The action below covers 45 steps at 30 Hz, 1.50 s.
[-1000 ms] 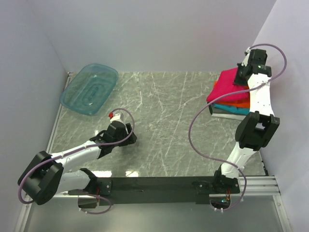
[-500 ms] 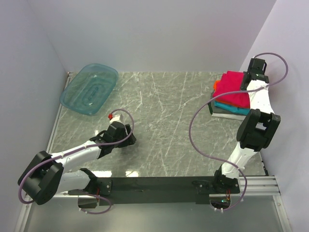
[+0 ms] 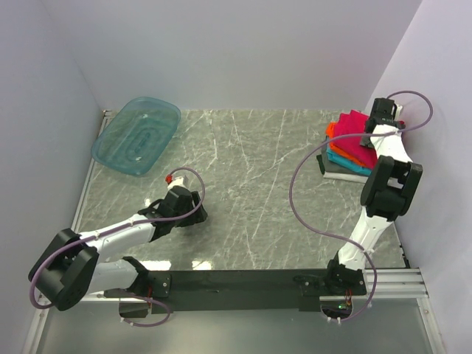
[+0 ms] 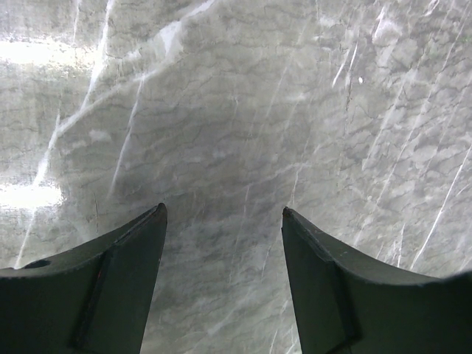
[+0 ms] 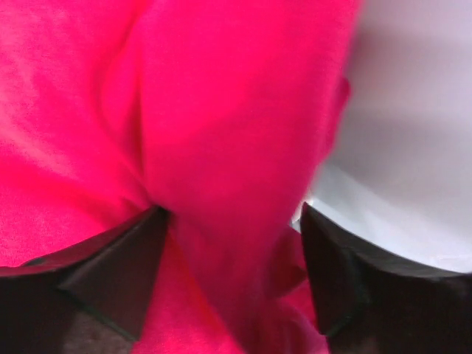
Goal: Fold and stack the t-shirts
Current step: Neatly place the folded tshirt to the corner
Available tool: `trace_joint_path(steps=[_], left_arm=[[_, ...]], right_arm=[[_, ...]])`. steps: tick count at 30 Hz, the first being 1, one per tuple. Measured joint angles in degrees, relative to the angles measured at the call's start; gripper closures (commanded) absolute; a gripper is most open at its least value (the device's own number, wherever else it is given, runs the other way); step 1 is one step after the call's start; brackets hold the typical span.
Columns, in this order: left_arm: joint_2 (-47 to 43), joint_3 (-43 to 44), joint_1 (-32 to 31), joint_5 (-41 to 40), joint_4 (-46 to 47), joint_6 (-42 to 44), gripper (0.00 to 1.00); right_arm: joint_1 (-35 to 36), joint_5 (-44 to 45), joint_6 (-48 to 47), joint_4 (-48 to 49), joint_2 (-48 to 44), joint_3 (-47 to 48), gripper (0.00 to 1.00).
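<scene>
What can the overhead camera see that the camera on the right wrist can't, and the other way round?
Only the overhead view shows the marble table, the teal tub, the left arm, and the orange shirt, teal shirt and grey-white shirt stacked under the crimson shirt. Only the right wrist view shows the right arm's jaws close up, standing open with a fold of crimson fabric between them. Both show the crimson shirt on top.

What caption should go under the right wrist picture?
Right pincer open around a fold of the crimson-magenta t-shirt.
</scene>
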Motion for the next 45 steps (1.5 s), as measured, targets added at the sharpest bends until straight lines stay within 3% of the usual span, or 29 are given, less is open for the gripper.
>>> trace_joint_path(steps=[10,22,30,39,45], left_arm=[[-3.7,0.1,0.0,-0.8,-2.5,1.1,0.3],[-11.3,5.8,0.0,-4.2,-11.5,2.8,0.2],[-22.0,10.4,0.0,-7.1,-17.0,3.9,0.14],[-23.8,15.9,0.0,-10.8,-23.1,4.6,0.11],[-25.4,17.0,0.0,-14.1,-26.4,4.4,0.11]], right_arm=[[0.9,2.0,1.9,1.1,-6.8,-5.1,0.09],[3.6,4.6,5.9,1.3,-32.5,-14.1,0.07],[18.0,-7.8,9.7,1.4,-48.0,-28.8,0.06],[31.0,-25.7,16.3,3.0,-58.3,-42.1,0.06],[35.8,-30.6,19.0,4.8,-61.5,-51.2,0.07]])
